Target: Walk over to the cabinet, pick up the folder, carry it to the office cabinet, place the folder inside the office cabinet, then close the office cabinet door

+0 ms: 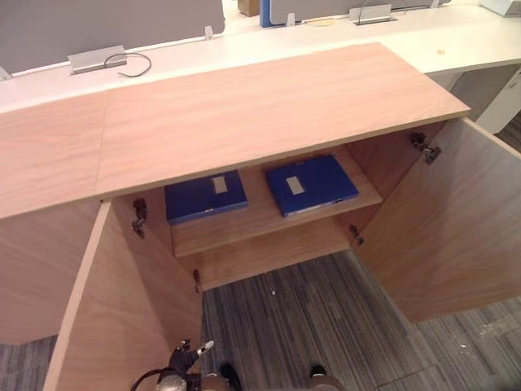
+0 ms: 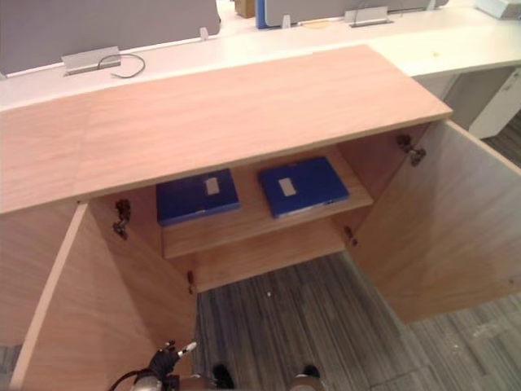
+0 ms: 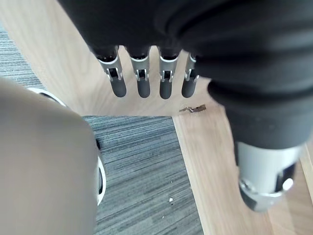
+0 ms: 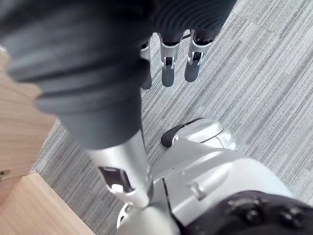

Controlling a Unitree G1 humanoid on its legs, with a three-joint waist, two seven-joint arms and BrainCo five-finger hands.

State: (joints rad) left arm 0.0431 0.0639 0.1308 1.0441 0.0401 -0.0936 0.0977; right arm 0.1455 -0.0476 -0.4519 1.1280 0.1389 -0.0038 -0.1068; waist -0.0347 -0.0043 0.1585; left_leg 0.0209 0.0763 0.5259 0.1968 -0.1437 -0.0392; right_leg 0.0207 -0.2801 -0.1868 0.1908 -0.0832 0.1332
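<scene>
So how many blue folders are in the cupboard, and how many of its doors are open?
Blue folders: 2, one on the left and one on the right of the shelf
Open cabinet doors: 2, left and right
Total: 4

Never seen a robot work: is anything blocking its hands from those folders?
Nothing visible. The cabinet stands open; left folder and right folder lie bare on its shelf. Left hand and right hand are empty.

My right hand (image 4: 168, 68) hangs with fingers straight over the grey striped carpet (image 4: 264, 98), with a wooden panel (image 4: 22, 127) near it.
</scene>
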